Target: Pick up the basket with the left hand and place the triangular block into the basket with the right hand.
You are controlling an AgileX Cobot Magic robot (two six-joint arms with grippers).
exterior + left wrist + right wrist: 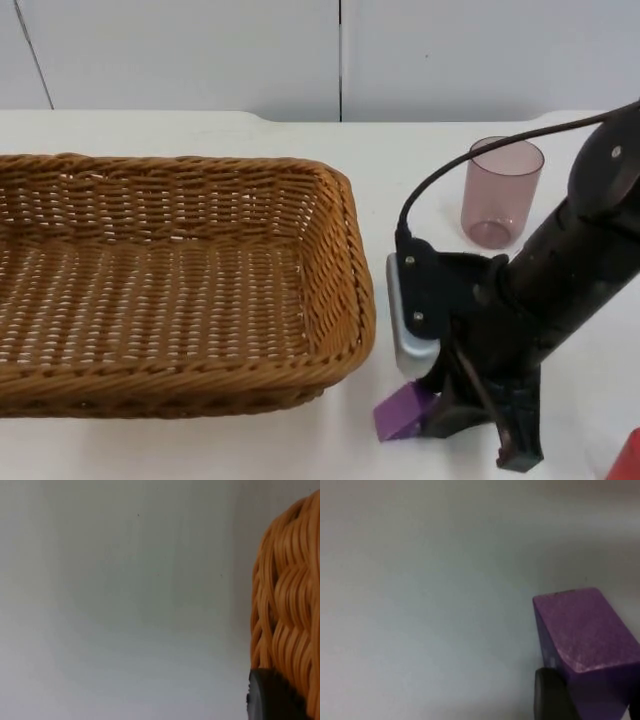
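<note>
The woven wicker basket (170, 280) takes up the left half of the top view, its hollow bare. My left gripper (296, 700) is shut on the basket's rim (287, 605), with one black fingertip (270, 697) pressed against the weave. The purple triangular block (402, 412) lies at the table's front edge, just right of the basket's near corner. My right gripper (478, 438) reaches down over it and is shut on the block (585, 635), a fingertip (551, 695) against its side. Most of the block is hidden under the gripper in the top view.
A translucent pink cup (500, 192) stands upright behind the right arm, near the back of the table. A red object (626, 458) peeks in at the front right corner. The grey partition wall (200, 50) closes the far side.
</note>
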